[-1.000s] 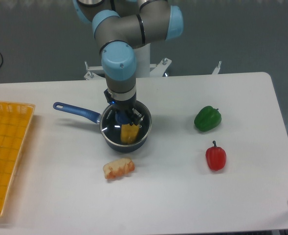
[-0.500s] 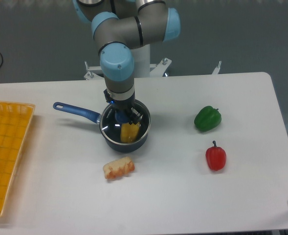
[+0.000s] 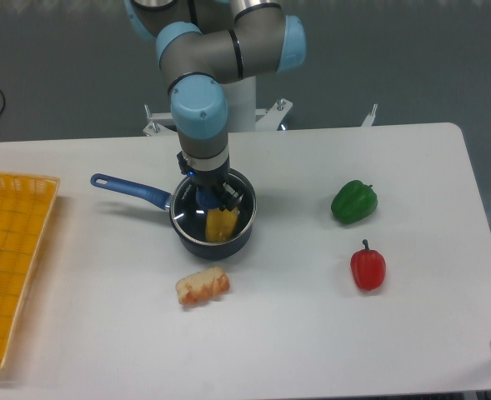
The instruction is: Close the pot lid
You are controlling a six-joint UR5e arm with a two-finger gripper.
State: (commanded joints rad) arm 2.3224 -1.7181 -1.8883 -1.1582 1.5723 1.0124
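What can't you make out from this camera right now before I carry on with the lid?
- Gripper: the wrist blocks it from above, so jaw state and grip on the lid's knob are unreadable.
- Lid: clear glass; whether its rim sits fully on the pot cannot be told.
- Yellow item in the pot: too small to identify.
- Yellow tray: cut off by the left edge.

Arm, pot barely moved.

Grey tubular arm, light-blue joint caps.
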